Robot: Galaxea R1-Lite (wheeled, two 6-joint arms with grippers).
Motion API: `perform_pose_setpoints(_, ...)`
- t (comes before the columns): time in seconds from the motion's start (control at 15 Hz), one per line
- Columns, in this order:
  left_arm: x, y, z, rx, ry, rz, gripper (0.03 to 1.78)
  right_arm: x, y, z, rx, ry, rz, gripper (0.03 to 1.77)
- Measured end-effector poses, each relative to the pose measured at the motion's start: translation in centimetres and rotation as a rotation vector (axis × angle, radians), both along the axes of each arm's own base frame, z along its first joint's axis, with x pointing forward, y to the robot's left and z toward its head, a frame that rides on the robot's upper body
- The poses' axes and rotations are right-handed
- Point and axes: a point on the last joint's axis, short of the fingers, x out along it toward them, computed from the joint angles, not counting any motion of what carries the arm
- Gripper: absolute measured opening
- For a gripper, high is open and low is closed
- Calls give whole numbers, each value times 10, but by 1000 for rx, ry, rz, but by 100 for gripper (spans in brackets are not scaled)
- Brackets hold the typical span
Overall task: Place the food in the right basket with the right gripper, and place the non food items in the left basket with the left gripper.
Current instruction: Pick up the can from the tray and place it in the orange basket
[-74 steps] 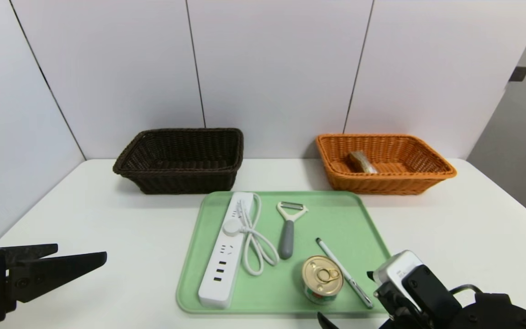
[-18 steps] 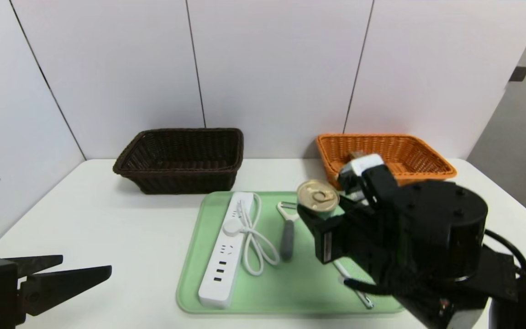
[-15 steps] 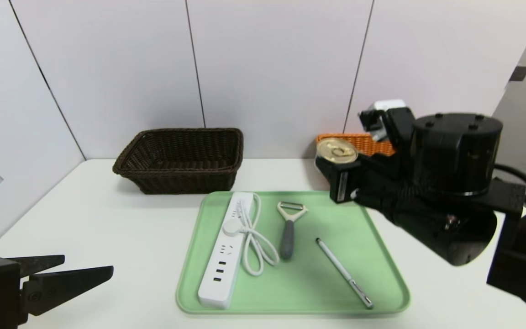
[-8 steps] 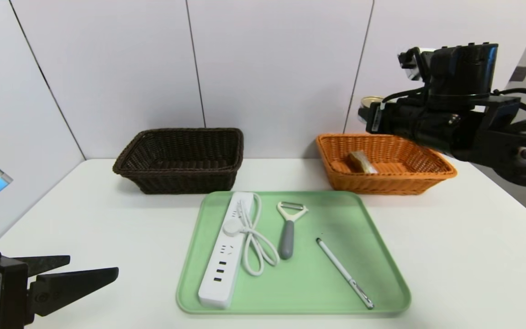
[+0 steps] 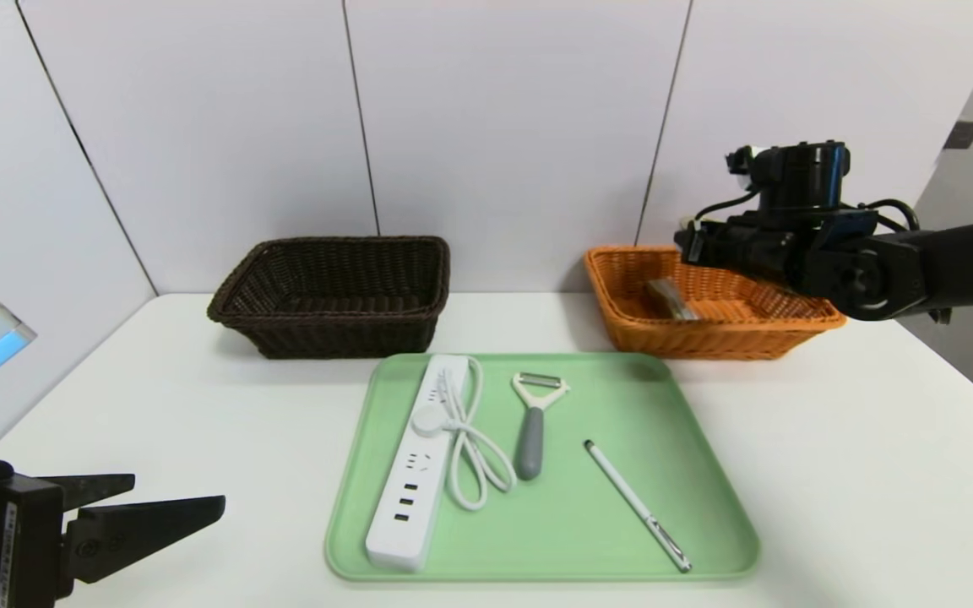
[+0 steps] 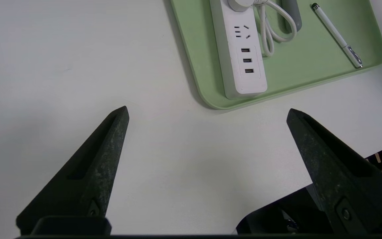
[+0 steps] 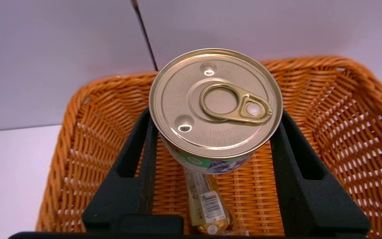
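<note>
My right gripper [image 5: 693,245] hovers over the orange basket [image 5: 790,325] at the back right. It is shut on a gold-lidded food can [image 7: 215,103], which hangs upright above the basket floor. A wrapped snack [image 7: 204,199] lies in the basket below the can. On the green tray [image 5: 622,540] lie a white power strip [image 5: 415,473] with its cord, a grey-handled peeler [image 5: 530,422] and a white pen [image 5: 637,505]. My left gripper [image 5: 178,492] is open and empty, well above the table at the front left, short of the tray's near corner [image 6: 211,103].
The dark brown basket [image 5: 326,317] stands at the back left against the wall, with nothing visible in it. White table [image 5: 199,397] surrounds the tray on all sides. The wall stands right behind both baskets.
The right arm carried the can from above the tray up and back to the right, then came lower over the orange basket. The left gripper has barely shifted.
</note>
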Motion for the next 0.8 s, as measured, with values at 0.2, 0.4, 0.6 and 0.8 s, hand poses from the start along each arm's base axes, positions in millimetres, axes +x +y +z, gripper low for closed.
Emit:
perform_pose_setpoints(0.2,2,-1,0,0,1,0,169,12,-9,-15,-3,29,-24,96)
perform_pose_setpoints(0.4,4,-1,0,1,0,2,169,20,-21,-24,-7,48,-53,96)
perform_pose_setpoints(0.6,5,-2,-1,4,6,3,169,23,-22,-29,-10,80,-56,96)
perform_pose_setpoints(0.8,7,-3,-1,1,2,3,169,26,-22,-32,-10,85,-58,118)
